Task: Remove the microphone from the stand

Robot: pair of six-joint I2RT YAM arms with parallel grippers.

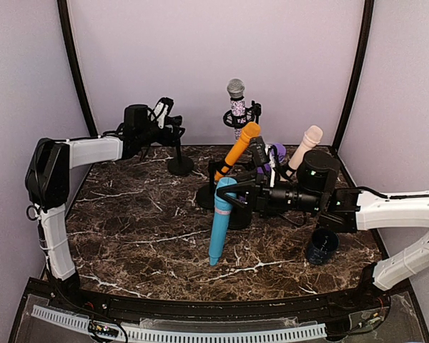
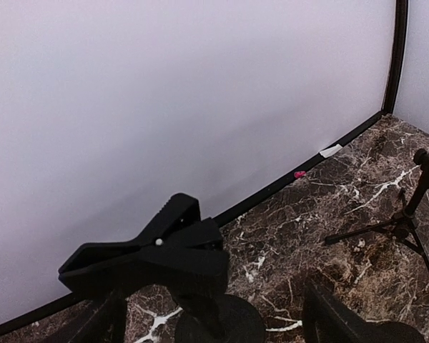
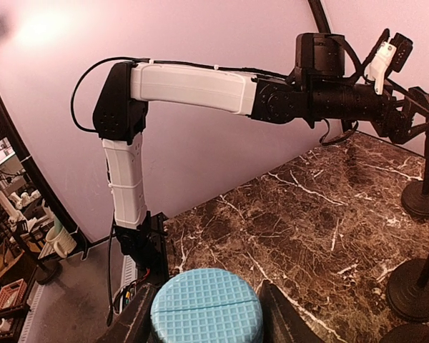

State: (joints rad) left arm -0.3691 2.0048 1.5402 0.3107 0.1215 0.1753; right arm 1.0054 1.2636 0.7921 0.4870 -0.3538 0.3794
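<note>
A light blue microphone (image 1: pixel 222 221) hangs tilted in front of a black stand base (image 1: pixel 241 216), its lower end close over the marble. My right gripper (image 1: pixel 234 200) is shut on its upper part. In the right wrist view its blue grille head (image 3: pixel 206 306) sits between my fingers (image 3: pixel 138 323). My left gripper (image 1: pixel 170 118) is open at the back left, by the empty black clip stand (image 1: pixel 180 166). In the left wrist view the stand's clip (image 2: pixel 157 250) lies between the spread fingers (image 2: pixel 332 321), nearer the left one.
An orange microphone (image 1: pixel 237 150), a sparkly silver one (image 1: pixel 236 100) and a beige one (image 1: pixel 304 146) stand in holders at the back. A dark blue cup (image 1: pixel 321 246) sits under my right arm. A tripod stand (image 2: pixel 407 214) is at the left wrist view's right edge.
</note>
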